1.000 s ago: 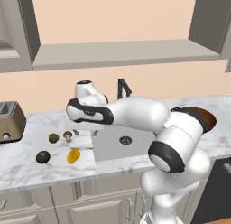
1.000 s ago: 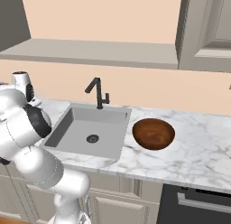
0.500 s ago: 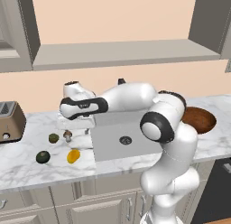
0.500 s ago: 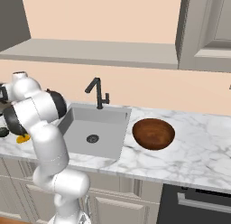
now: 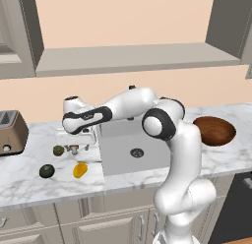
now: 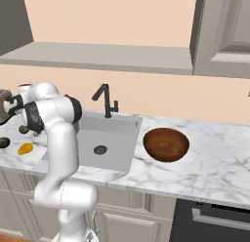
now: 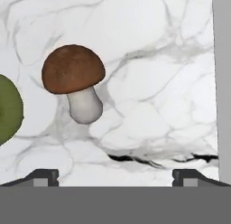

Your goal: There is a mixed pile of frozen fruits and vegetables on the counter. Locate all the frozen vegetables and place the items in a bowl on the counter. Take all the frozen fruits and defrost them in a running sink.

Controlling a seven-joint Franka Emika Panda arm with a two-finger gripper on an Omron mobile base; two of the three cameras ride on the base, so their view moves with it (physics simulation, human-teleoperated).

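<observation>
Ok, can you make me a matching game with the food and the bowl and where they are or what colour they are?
Things:
1. mushroom
2. orange-yellow fruit
3. bowl
4. dark green ball

Clues:
A. reddish-brown, on the counter on the far side of the sink from the food
B. brown cap and pale stem, right under the open pincer
C. roundish, at the outer end of the food pile, farthest from the sink
D. oval, lying near the counter's front edge beside the sink

Pairs: 1-B, 2-D, 3-A, 4-C
</observation>
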